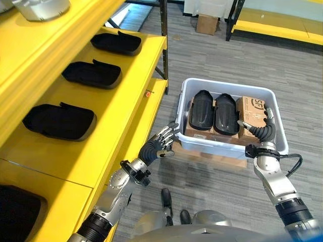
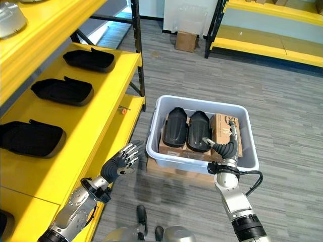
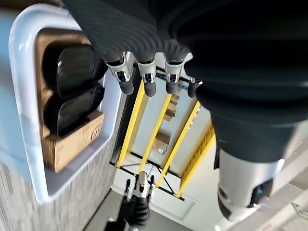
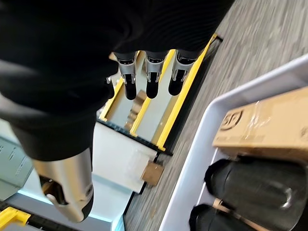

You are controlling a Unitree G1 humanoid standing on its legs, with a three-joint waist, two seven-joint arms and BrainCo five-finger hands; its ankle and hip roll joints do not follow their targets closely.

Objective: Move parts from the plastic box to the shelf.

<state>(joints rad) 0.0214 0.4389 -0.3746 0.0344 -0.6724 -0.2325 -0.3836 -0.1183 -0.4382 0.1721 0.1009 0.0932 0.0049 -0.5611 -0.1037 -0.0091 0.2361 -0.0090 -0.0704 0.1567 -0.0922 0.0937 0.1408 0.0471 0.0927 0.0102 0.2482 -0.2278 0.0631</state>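
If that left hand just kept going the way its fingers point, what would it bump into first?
Probably the near left corner of the plastic box. The left hand is open beside it, fingers aimed that way, though depth is hard to judge.

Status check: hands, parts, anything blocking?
Left hand open, empty, beside the plastic box. Right hand open over the box's near right corner. Two black parts in the box on cardboard. Nothing in the way.

A small brown cardboard carton (image 1: 207, 23) sits on the grey carpet floor (image 1: 212, 55) at the foot of a white cabinet (image 1: 212, 7), beside a second yellow rack (image 1: 282, 25) standing across the aisle.
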